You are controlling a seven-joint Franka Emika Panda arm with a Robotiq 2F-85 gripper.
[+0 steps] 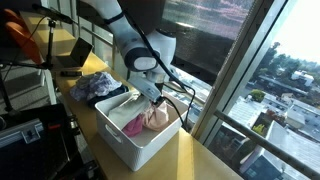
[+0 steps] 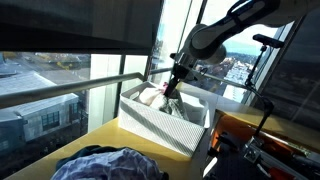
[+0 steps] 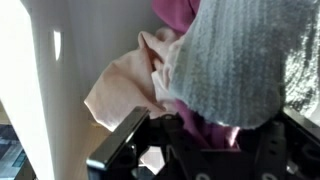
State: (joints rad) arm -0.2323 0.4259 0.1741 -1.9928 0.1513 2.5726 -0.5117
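Note:
My gripper (image 1: 152,100) reaches down into a white bin (image 1: 125,140) that holds crumpled clothes. In the wrist view its jaws (image 3: 195,128) are shut on a fold of magenta cloth (image 3: 188,112). A grey knitted cloth (image 3: 240,60) lies over that fold, and a peach cloth (image 3: 125,90) lies beside it against the white bin wall (image 3: 50,70). In an exterior view the gripper (image 2: 170,92) stands low over the clothes in the bin (image 2: 160,125). A pink cloth (image 1: 135,125) and the peach cloth (image 1: 157,116) show in the bin.
A loose pile of purple and grey clothes (image 1: 92,87) lies on the wooden tabletop (image 1: 190,160) beside the bin; the pile (image 2: 110,165) is in the foreground of an exterior view. Large windows (image 1: 230,60) run close along the table. A laptop (image 1: 72,55) stands behind.

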